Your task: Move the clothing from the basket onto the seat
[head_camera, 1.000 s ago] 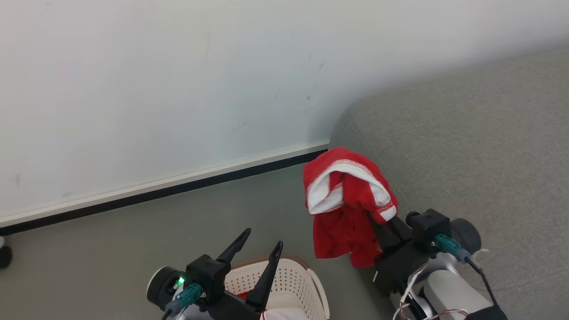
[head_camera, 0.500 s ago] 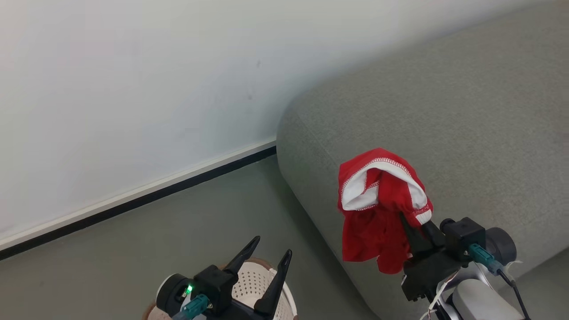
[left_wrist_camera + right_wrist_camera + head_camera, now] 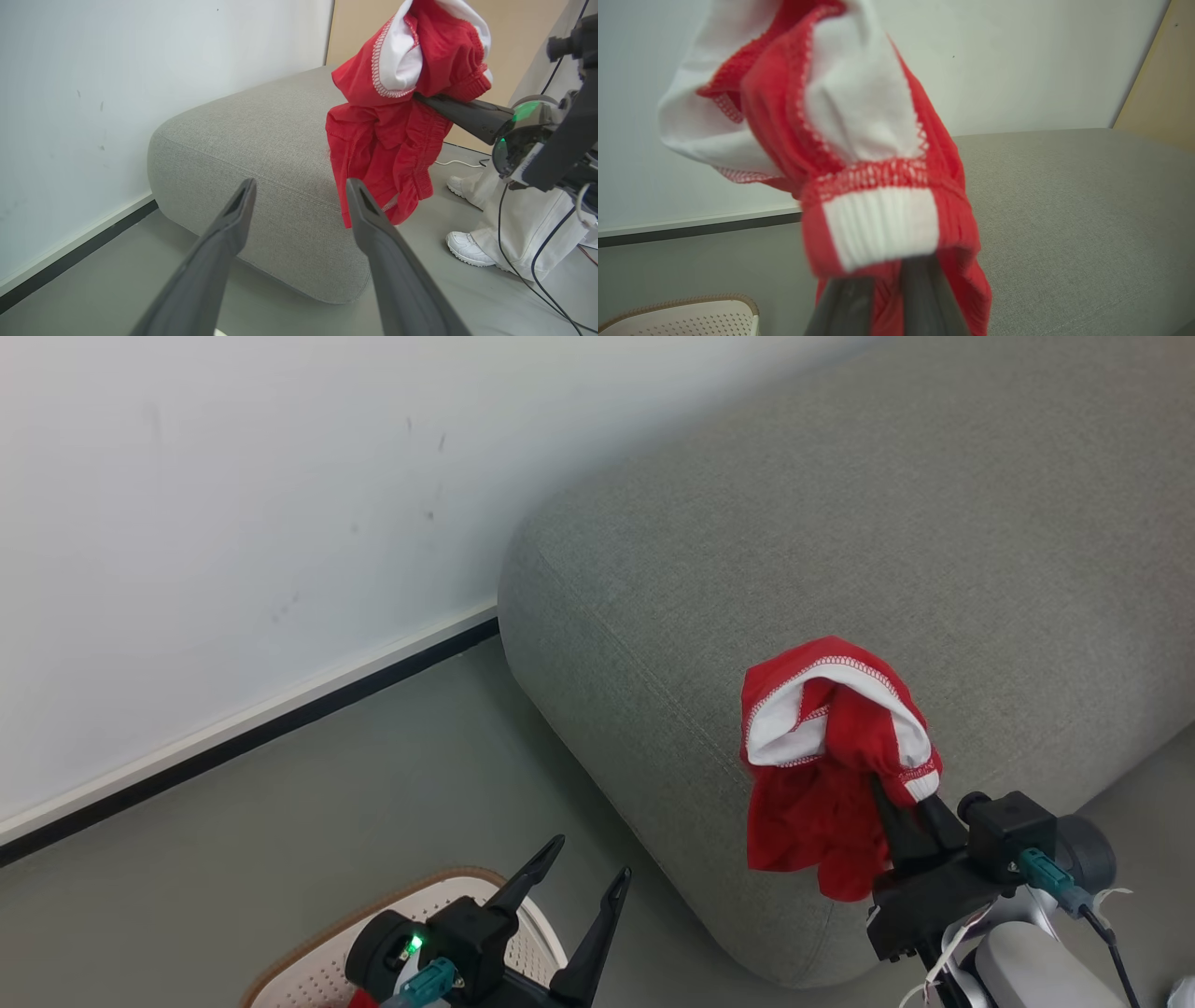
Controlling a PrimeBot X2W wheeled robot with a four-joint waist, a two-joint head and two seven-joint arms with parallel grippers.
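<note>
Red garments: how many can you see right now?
1 for sure: the soft red garment with white panels hangs from the shut right gripper, by the light-grey fabric sofa's near edge. A red scrap inside the cream perforated plastic basket may be another, mostly hidden.

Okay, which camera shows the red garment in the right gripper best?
The head view: the red garment is whole and sharp, pinched by the right gripper, seen against the seat. The left wrist view shows it larger and side-on, with its top cut off. The right wrist view has it close and blurred.
</note>
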